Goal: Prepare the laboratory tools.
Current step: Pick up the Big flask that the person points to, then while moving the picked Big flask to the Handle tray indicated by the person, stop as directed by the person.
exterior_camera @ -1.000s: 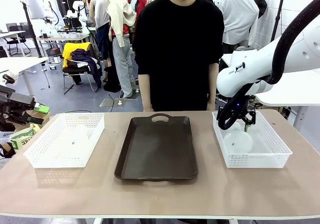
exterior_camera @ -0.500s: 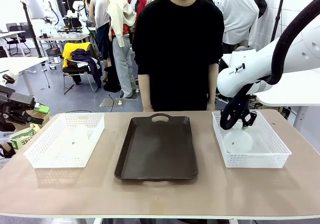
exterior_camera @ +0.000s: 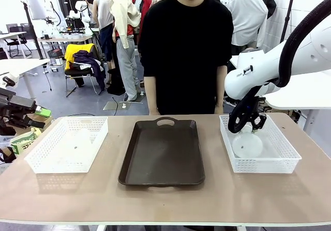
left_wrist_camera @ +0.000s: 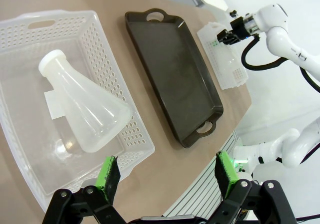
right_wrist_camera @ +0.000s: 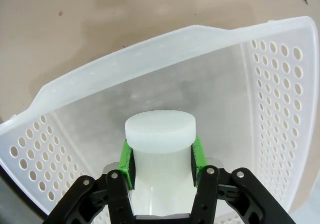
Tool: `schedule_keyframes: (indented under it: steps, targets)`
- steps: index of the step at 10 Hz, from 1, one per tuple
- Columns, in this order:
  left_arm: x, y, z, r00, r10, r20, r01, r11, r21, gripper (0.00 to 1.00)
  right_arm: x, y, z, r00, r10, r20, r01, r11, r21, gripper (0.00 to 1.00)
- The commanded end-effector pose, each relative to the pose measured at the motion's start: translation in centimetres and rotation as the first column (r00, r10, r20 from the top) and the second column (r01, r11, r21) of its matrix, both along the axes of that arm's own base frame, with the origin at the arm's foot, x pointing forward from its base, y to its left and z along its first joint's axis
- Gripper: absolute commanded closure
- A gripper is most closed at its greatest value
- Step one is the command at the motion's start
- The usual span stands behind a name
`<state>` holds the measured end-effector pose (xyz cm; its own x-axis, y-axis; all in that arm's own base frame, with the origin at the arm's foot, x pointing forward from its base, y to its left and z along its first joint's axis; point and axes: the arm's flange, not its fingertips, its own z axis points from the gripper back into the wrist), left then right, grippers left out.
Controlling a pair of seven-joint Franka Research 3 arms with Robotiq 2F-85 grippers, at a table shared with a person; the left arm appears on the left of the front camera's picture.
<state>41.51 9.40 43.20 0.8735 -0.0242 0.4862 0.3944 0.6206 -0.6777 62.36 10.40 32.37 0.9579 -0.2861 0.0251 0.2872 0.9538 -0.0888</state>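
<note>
Front view: fixed, looking across the tabletop (exterior_camera: 165,200) toward the person (exterior_camera: 186,50). Left wrist view: high, oblique, sharing the dark tray (left_wrist_camera: 172,73) with it. Right wrist view: close, down into the right basket (right_wrist_camera: 175,78).

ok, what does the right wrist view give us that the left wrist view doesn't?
Right wrist view: the right jaws' green pads shut on the neck of a flask, close up. Left wrist view: the second flask lying on its side in the left basket, the dark tray, the left jaws open. Shared: the right basket and the table.
</note>
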Motion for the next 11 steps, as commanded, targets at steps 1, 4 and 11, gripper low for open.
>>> schedule_keyframes:
  steps: [1,4,11]
  targets:
    - [-0.04,0.04,0.12,1.000,-0.002,0.006,0.002,1.000,-0.015,0.00,0.05,-0.07,0.01,1.000,-0.001,0.004,0.001,1.000,0.001,1.00]
    - [-0.04,0.04,0.12,1.000,-0.002,0.006,0.002,1.000,-0.015,0.00,0.05,-0.07,0.01,1.000,-0.001,0.004,0.001,1.000,0.001,1.00]
    - [-0.04,0.04,0.12,1.000,-0.002,0.006,0.002,1.000,-0.015,0.00,0.05,-0.07,0.01,1.000,-0.001,0.004,0.001,1.000,0.001,1.00]
